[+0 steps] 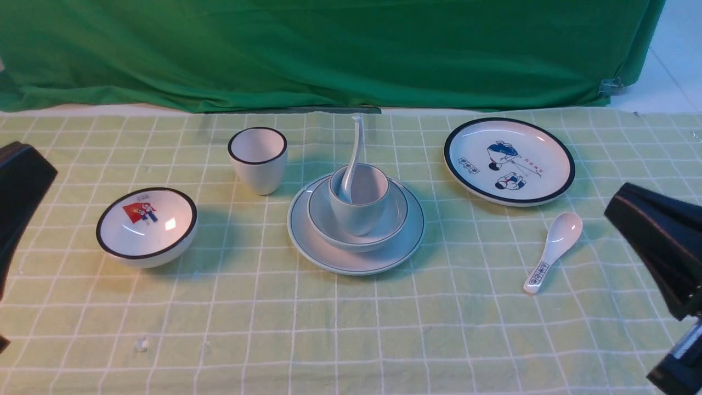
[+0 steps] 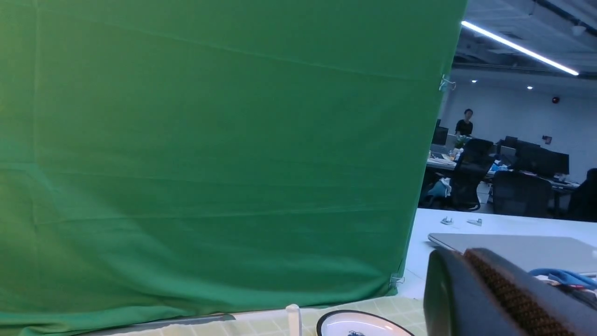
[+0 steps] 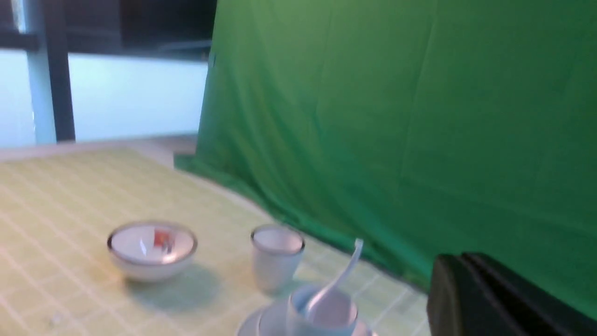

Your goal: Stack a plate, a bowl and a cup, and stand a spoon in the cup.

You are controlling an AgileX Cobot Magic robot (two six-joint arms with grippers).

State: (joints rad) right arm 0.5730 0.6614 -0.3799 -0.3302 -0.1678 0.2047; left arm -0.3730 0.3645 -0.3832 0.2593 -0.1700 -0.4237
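Stacked — spoon (image 1: 354, 156) in cup (image 1: 359, 214); bowl (image 1: 397, 216); plate (image 1: 356, 263) beneath.

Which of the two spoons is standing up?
The plain white spoon, leaning in the middle cup. The other spoon, with blue marks on its handle, lies flat on the cloth.

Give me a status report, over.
Left hand, right hand shut, empty. Spoon standing in cup, cup in bowl, bowl on plate. Nothing in the way.
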